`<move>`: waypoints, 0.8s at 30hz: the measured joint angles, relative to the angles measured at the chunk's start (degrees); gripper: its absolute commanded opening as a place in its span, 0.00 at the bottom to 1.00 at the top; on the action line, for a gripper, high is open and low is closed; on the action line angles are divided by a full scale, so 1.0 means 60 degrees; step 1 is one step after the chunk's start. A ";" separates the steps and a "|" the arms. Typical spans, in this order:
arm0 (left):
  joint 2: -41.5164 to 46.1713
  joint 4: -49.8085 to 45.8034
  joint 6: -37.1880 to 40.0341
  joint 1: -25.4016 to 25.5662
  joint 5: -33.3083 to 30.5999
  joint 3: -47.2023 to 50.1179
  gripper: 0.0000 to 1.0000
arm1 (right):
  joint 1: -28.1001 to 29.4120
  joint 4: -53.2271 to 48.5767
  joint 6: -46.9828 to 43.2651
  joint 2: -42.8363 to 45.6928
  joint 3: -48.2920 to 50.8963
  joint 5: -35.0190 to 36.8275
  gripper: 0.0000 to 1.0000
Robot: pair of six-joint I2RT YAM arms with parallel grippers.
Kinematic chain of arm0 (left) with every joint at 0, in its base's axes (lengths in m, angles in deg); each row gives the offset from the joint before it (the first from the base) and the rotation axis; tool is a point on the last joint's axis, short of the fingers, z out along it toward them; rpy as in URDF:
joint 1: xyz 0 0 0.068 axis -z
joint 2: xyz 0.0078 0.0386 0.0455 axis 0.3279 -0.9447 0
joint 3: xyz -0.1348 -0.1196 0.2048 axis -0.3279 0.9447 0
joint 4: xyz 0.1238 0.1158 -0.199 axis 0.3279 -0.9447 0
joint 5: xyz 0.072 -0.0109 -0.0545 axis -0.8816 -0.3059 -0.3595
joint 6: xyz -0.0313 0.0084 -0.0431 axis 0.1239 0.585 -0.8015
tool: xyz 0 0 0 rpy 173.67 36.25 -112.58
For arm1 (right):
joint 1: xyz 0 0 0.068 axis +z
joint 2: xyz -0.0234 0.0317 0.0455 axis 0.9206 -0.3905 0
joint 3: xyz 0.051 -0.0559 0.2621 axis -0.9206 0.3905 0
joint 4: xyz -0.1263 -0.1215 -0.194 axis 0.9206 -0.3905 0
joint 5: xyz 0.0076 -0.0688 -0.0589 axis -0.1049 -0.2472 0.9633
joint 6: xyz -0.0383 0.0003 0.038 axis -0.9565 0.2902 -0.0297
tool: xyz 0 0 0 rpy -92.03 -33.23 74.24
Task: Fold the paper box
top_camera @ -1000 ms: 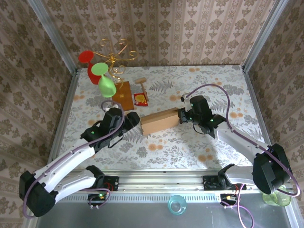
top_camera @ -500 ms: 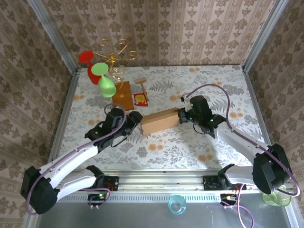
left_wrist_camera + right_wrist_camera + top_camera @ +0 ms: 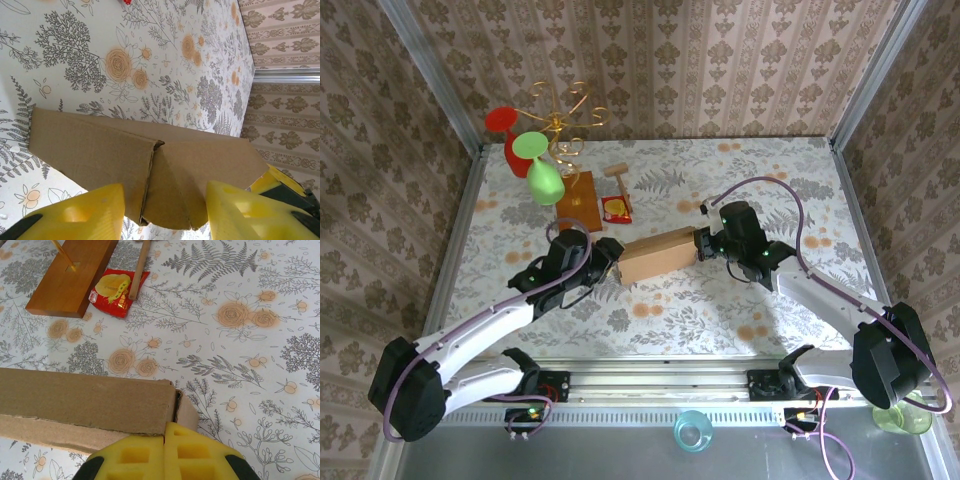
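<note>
Left gripper (image 3: 607, 250) moved forward (arm stretched), jaws apart astride paper box (image 3: 657, 256) end; right gripper (image 3: 704, 243) closed at other end.

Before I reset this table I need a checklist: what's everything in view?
paper box: one, brown, mid-table between the grippers
wooden board: one, orange-brown, far left
wire stand: one, gold, on the board
goblets: two, red and green, on the stand
mallet: one, wooden, beside the board
packet: one, red-yellow, by the mallet
cups: two, blue and green, near edge
left gripper: yellow pads, open around box's left end
right gripper: yellow pads, shut on box's right end
</note>
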 measured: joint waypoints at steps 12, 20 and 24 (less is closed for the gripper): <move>-0.0025 0.0317 -0.0073 -0.0073 -0.0004 0.0215 0.31 | 0.0000 -0.0113 -0.0069 0.0047 0.0000 -0.0055 0.06; -0.0062 0.0470 -0.0073 -0.0124 -0.0007 0.0331 0.25 | -0.0004 -0.0637 0.0047 0.0189 -0.0018 -0.0073 0.21; -0.0062 0.0532 -0.0073 -0.0124 -0.0044 0.0368 0.22 | -0.0011 -0.0896 0.0211 0.0233 -0.0087 -0.0073 0.28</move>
